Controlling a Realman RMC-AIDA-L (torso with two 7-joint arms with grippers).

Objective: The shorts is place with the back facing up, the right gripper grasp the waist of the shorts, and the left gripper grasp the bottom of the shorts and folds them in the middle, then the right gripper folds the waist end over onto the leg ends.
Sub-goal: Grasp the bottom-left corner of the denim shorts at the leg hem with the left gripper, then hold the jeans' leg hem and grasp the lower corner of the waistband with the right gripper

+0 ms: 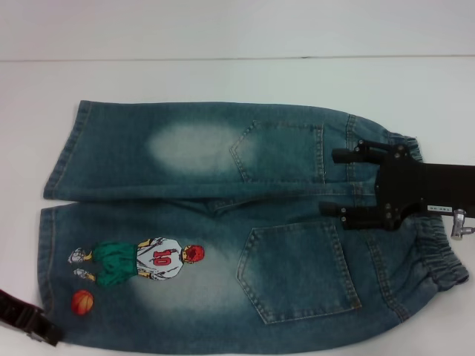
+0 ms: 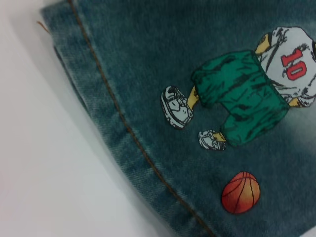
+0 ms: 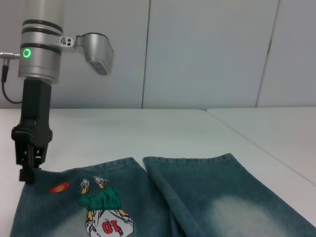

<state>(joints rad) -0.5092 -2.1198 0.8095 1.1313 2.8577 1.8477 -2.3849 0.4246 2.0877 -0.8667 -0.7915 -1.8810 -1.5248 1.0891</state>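
Head view: a pair of denim shorts point(image 1: 223, 222) lies flat on a white table point(image 1: 223, 30), back pockets up, its long axis running across the view; the elastic waist point(image 1: 438, 259) sits at the robot's right, the leg hems point(image 1: 56, 200) at its left; the two legs lie side by side, one farther from the robot, one nearer, the nearer carrying a printed basketball player point(image 1: 141, 261) and an orange ball point(image 1: 82, 302). The right gripper point(image 1: 335, 180) reaches in from the right edge over the waist end, its two black fingers spread apart and pointing toward the legs, poised above the centre seam and holding nothing. The left gripper point(image 1: 44, 330) hangs at the near hem corner, close beside the printed ball; the right wrist view shows it upright above that corner point(image 3: 27, 173), but whether its fingers are parted or closed I cannot tell. So each arm stands nearest its own end: right at the waist, left at the hem; the lengthwise fold likely needs both ends lifted and carried across the seam, from one leg onto the other.
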